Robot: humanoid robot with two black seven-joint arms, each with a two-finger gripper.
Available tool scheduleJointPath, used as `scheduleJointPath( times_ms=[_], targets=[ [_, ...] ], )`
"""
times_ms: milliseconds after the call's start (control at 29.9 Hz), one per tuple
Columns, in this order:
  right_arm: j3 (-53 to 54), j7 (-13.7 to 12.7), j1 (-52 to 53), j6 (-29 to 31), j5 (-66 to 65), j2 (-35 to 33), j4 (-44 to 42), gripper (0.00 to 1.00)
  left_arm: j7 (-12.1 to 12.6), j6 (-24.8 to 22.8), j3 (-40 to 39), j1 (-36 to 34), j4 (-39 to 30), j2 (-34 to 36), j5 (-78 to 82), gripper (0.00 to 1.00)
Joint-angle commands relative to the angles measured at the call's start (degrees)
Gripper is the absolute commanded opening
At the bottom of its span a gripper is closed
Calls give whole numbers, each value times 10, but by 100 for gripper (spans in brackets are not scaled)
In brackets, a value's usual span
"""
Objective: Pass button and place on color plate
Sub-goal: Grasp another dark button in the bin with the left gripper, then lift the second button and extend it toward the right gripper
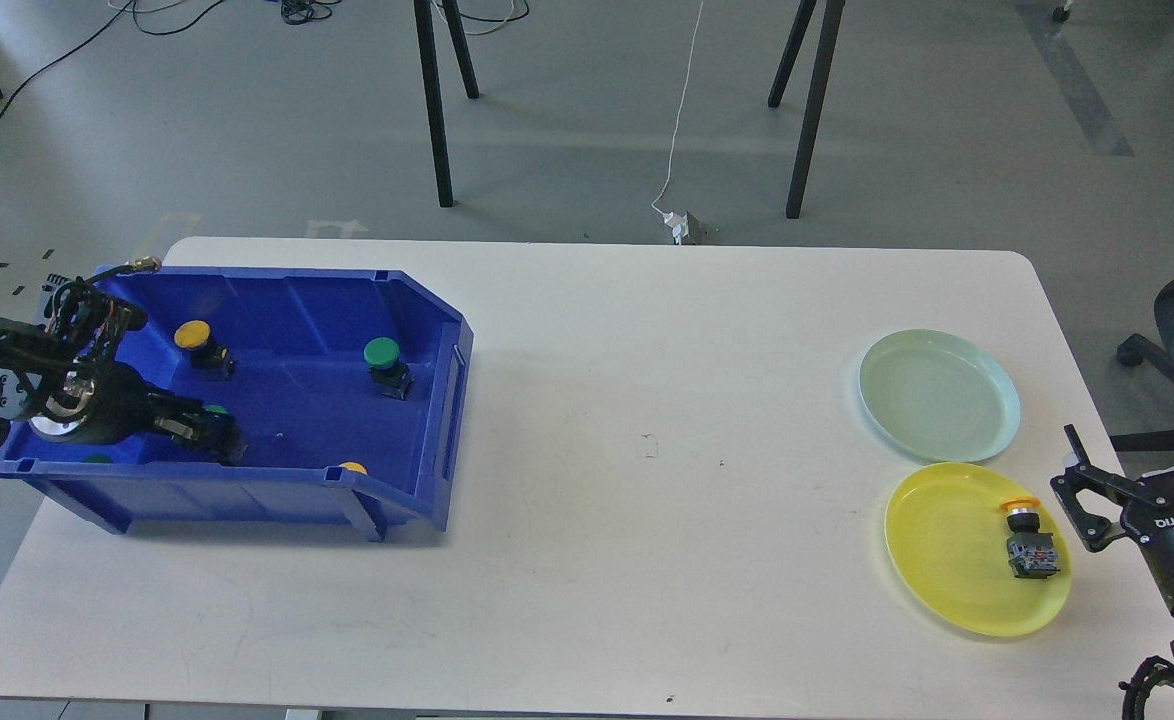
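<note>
Bin [427, 340] of blue plastic sat at the table's left, holding loose buttons: a yellow-capped button [197, 342], a green-capped button [384, 364], others partly hidden; the left gripper [215, 435] reached inside, apparently closed around a green-topped button [215, 411], likely to lift it for handover; rightward, the pale green plate [939, 395] lay bare; the yellow plate [947, 560] carried one orange-capped button [1027, 540], matched by colour; the right gripper [1082, 490] waited beside it, fingers apart, empty.

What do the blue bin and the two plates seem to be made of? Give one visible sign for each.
Blue bin: likely moulded plastic, smooth with a slight sheen; ribbed walls and uniform colour suggest it.
Yellow plate and pale green plate: probably plastic, glossy; faint concentric rings and soft highlights. Glazed ceramic cannot be ruled out.
</note>
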Motion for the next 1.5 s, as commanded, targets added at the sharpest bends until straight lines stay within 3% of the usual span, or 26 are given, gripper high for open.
scheduleJointPath(
  times_ms=[0,200,702,835,969,1103,1203,1303,1470],
  targets=[
    [-1,0,-1,0,0,0,-1,100,0,0,0,0,0,0,0,18],
    [-1,0,-3,0,0,0,-1,100,0,1,-3,-2,0,1,-1,12],
    [-1,0,-5,0,0,1,0,100,0,-5,-11,-37,-27,38,-5,11],
    [-1,1,-4,0,-6,1,-3,100,0,-49,-67,-85,-140,108,-8,11],
    [-10,1,10,0,-18,-6,-26,100,0,-124,-213,-97,-263,186,-44,11],
    [-19,1,39,-1,-84,-11,-27,100,0,-124,-309,-75,-330,192,-179,11],
    [-19,1,50,-1,-154,-20,-23,100,0,-124,-339,-72,-371,169,-277,11],
    [-24,1,84,-5,-239,-19,-25,100,0,-124,-349,-69,-383,96,-351,11],
    [-31,-3,167,-5,-315,-12,-16,100,0,-124,-382,-24,-301,-52,-420,10]
  ],
)
